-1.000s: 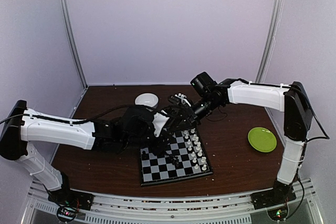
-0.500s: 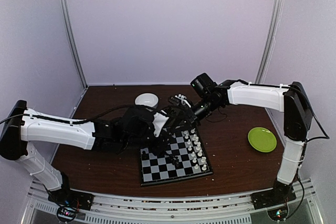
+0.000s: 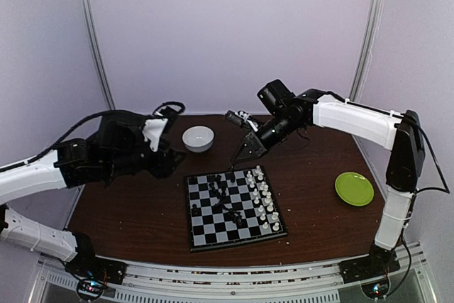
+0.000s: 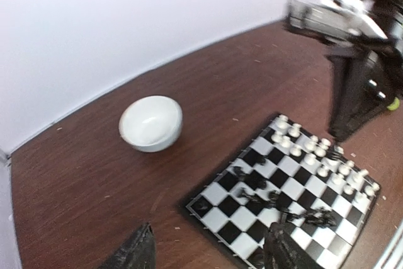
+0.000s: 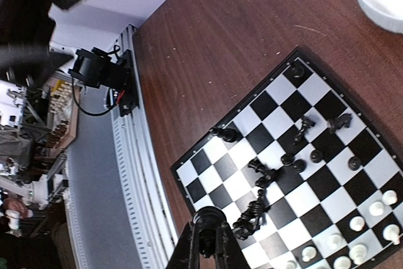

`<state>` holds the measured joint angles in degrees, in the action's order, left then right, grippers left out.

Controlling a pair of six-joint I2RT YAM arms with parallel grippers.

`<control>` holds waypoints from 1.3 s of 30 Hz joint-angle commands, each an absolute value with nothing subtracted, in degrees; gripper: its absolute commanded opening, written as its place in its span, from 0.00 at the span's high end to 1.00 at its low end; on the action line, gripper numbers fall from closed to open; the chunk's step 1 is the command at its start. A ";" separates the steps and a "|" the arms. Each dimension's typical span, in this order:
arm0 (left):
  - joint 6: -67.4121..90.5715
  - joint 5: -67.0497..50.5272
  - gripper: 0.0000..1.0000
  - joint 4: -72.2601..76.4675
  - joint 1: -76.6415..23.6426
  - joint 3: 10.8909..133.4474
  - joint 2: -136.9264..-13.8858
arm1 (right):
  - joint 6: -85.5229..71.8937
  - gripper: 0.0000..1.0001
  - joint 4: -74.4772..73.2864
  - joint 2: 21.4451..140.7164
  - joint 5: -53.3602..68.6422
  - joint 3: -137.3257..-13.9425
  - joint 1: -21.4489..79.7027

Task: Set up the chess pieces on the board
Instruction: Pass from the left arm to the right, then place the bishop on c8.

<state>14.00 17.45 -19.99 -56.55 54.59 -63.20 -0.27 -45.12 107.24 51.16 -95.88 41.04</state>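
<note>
Pictured toward the near edge of a dark brown table (image 3: 312, 211): the board (image 3: 206, 232), small and checkered inside a thin black rim. On it, the chess pieces, with the white ones (image 3: 264, 200) lined up in two rows along the right-hand side. The black ones (image 3: 228, 200) scattered loosely over the middle squares, several tipped over, and a lone black piece (image 3: 195, 210) standing by the left edge.

Above the board's far rim, the right gripper (image 3: 236, 163), angled down, tips drawn together. Too small to tell whether a piece sits between them. From the right wrist, those closed fingers (image 5: 204, 237) shown high over a knot of black men (image 5: 252, 212).

Well off to the left, away from the board, the left gripper (image 3: 170, 162), with its two fingers (image 4: 135, 253) spread wide apart.

Beyond the board's far left corner, a white bowl (image 3: 198, 138). Well apart on the right, a green plate (image 3: 354, 189).
</note>
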 commanded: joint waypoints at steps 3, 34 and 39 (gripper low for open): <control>14.46 17.43 0.38 -28.54 -39.42 59.61 -57.16 | 5.77 1.00 -45.41 106.10 37.55 -100.28 44.56; 18.24 -13.30 0.45 -22.59 -8.95 62.95 -70.43 | 18.98 1.00 -57.30 129.93 21.19 -122.76 65.53; 17.86 -13.40 0.46 -22.59 -8.94 63.01 -70.31 | 18.90 1.00 -56.83 130.81 20.85 -122.08 65.66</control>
